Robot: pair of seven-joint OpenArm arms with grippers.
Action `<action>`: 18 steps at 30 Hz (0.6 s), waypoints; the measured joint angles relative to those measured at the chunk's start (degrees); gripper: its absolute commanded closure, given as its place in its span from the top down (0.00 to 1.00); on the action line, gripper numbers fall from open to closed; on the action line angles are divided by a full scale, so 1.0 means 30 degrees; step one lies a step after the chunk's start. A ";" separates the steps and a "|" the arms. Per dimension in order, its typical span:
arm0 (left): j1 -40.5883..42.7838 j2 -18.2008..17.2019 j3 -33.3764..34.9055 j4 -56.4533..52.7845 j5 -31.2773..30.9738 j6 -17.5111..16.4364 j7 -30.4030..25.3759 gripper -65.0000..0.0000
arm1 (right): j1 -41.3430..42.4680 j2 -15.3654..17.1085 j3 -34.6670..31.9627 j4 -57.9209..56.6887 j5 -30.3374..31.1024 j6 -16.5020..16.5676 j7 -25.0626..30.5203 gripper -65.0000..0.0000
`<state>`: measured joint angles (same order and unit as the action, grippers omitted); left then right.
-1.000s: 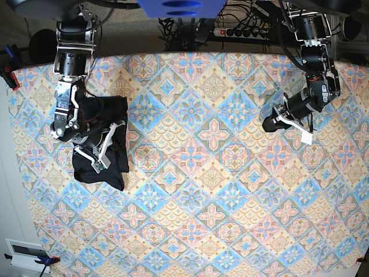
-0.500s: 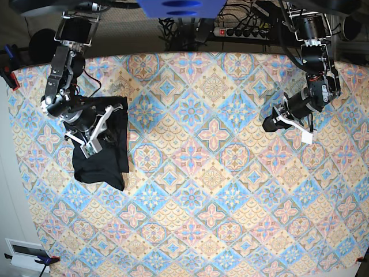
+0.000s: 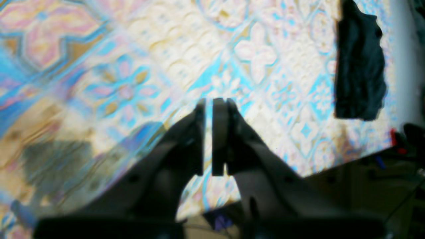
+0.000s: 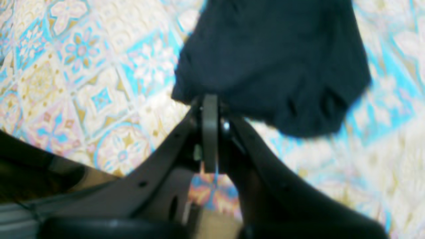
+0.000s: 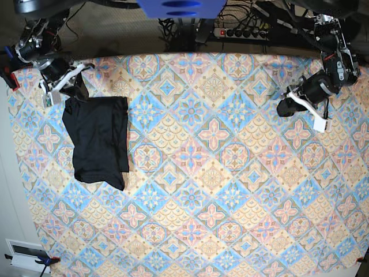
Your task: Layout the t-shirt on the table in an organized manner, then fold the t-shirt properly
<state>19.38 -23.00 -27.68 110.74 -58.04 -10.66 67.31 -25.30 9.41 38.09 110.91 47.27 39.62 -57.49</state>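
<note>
The t-shirt (image 5: 98,140) lies as a compact folded rectangle at the far left of the table (image 5: 230,190), so you may judge folding essentially complete. Your right gripper (image 5: 64,85) hangs clenched near the bundle's far corner, holding nothing. Your left gripper (image 5: 301,107) hangs clenched and empty, well apart at the far right.

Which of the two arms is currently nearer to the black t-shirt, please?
The right gripper, near the t-shirt's top-left corner. The left gripper hangs far across the table.
</note>
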 measured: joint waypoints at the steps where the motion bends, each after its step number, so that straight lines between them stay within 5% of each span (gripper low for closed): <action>1: 0.0386 0.0029 -0.0612 0.0321 -0.0168 -0.0029 0.0510 0.00 | -0.0335 0.0000 0.0350 0.0029 0.0780 0.0022 0.0160 0.00; 13: 0.6193 0.0095 -0.6513 0.0554 -0.0087 -0.0029 0.1982 0.00 | -0.6368 0.0051 0.3016 0.0036 0.2310 0.0066 0.0277 0.00; 18: 0.8808 0.0015 -0.6929 0.0568 -0.0015 -0.0044 0.2025 0.00 | -0.8284 -0.0007 0.2965 -0.0066 -0.0342 0.0080 0.0117 0.00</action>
<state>45.80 -22.96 -48.47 112.44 -58.08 -10.79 73.38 -50.15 9.39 46.98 110.72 46.24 39.86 -57.14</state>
